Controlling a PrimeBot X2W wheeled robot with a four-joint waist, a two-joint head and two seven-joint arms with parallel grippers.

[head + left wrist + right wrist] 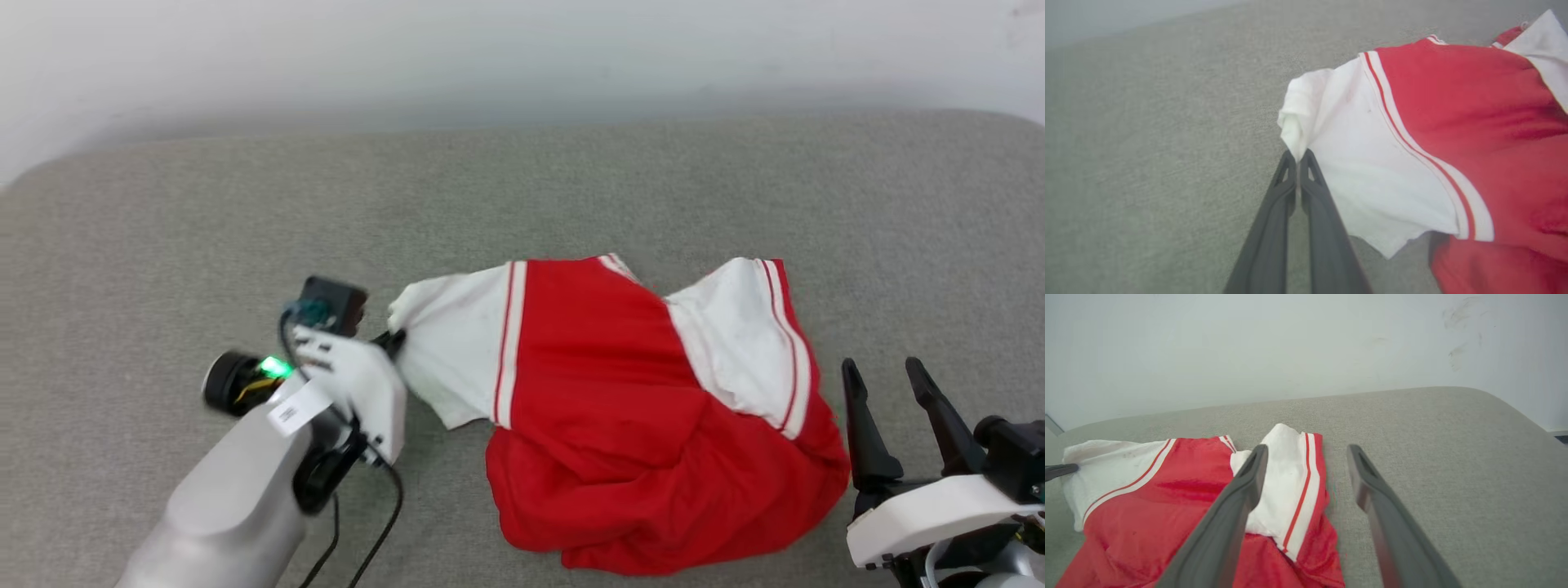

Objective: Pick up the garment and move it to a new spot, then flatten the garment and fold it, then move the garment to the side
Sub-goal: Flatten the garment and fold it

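Note:
The garment [620, 408], red with white short sleeves and striped trim, lies rumpled on a grey padded surface [571, 188]. Its lettering is hidden. My left gripper [395, 339] is shut on the edge of the left white sleeve [453, 351]. In the left wrist view the gripper [1298, 157] pinches a fold of white cloth [1294, 126] between its dark fingers [1274, 220]. My right gripper [888, 374] stands open just right of the garment, nothing between its fingers. The right wrist view shows that gripper [1308, 451] to the right of the other sleeve [1286, 486].
A pale wall [522, 57] runs behind the far edge of the grey surface. Bare grey surface lies to the left, behind and to the right of the garment. The left arm's black cable [384, 523] trails down near the front edge.

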